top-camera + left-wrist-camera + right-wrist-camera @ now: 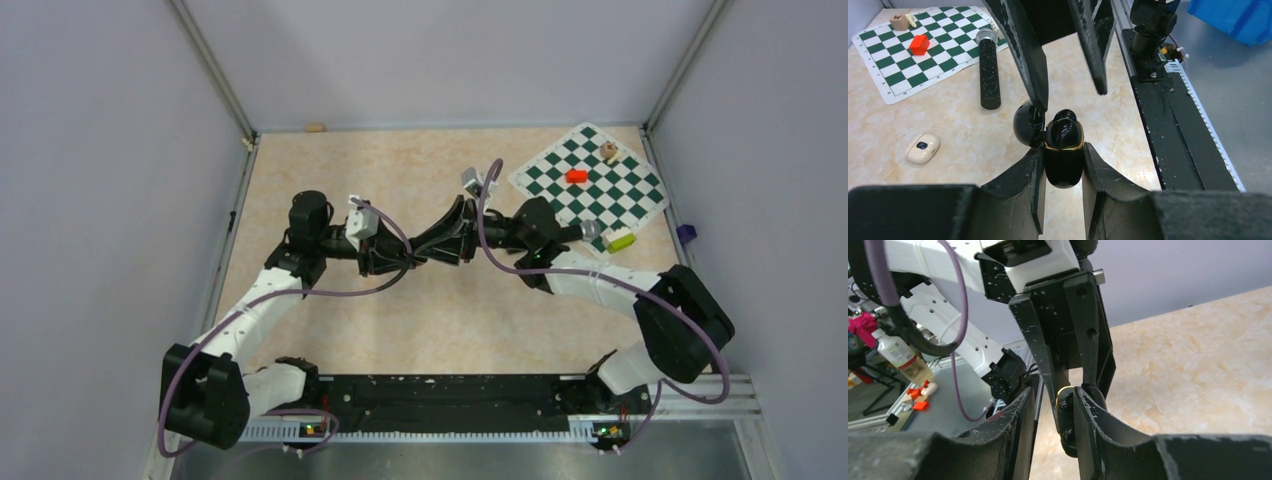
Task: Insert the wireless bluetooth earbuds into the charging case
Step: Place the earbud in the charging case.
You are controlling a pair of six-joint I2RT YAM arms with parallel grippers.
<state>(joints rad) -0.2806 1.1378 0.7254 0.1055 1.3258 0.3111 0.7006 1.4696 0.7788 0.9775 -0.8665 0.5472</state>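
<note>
- The left claw, a black two-finger gripper, is clamped tight on the charging case, a small glossy black rounded box. One finger presses each flank, and the case is held above the tabletop at mid-table.
- The case's domed lid is swung open to one side, and a thin gold rim rings its mouth.
- An earbud, a tiny glossy black bud, sits in that mouth with its rounded top above the rim.
- The right claw, also black, meets the left head-on. Its jaws are parted and grasp nothing. One fingertip is just beside the open lid and the other stands apart from the case.
- The tabletop is a beige, marble-patterned sheet with a black rail along its near edge.
- Plain pale grey wall panels in a metal frame enclose the table on three sides.
- A green-and-white chequered mat lies in the far right corner and carries a small red block.
- A long black cylinder with a silver tip lies half on the mat's edge.
- A cream oval lump rests on the bare table near the cylinder.
</note>
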